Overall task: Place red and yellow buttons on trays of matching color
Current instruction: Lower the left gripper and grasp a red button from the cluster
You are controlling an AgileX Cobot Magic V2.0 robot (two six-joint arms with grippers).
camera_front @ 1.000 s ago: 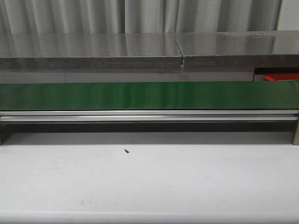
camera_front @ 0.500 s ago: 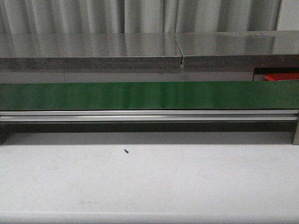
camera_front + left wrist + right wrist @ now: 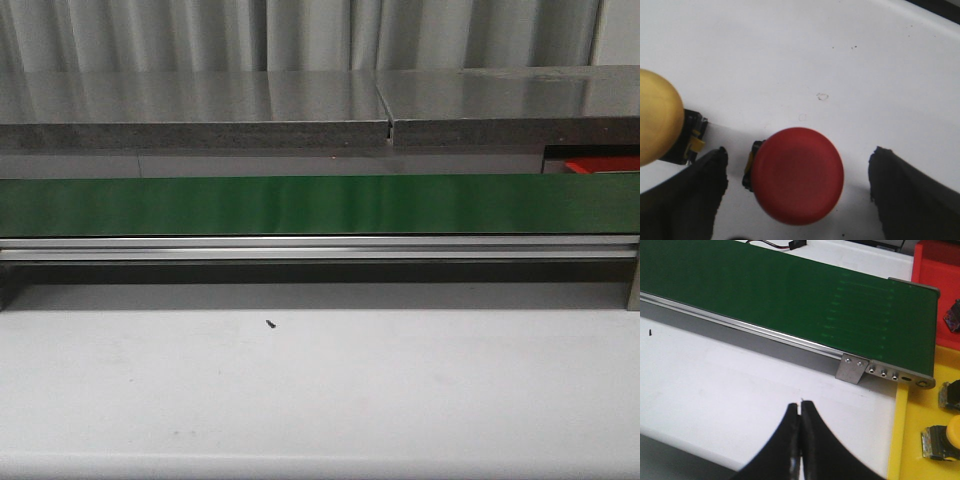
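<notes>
One yellow button (image 3: 946, 439) already sits on the yellow tray (image 3: 905, 435), while a red button (image 3: 797, 181) and another yellow one (image 3: 657, 122) wait on the white table (image 3: 790, 60), the left gripper (image 3: 797, 192) spread wide around the red, the right gripper (image 3: 800, 412) pressed closed and empty.

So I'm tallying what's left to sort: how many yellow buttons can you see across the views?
2. One yellow button lies on the white table beside the red button, by the left gripper; another sits on the yellow tray. More may be hidden.
</notes>
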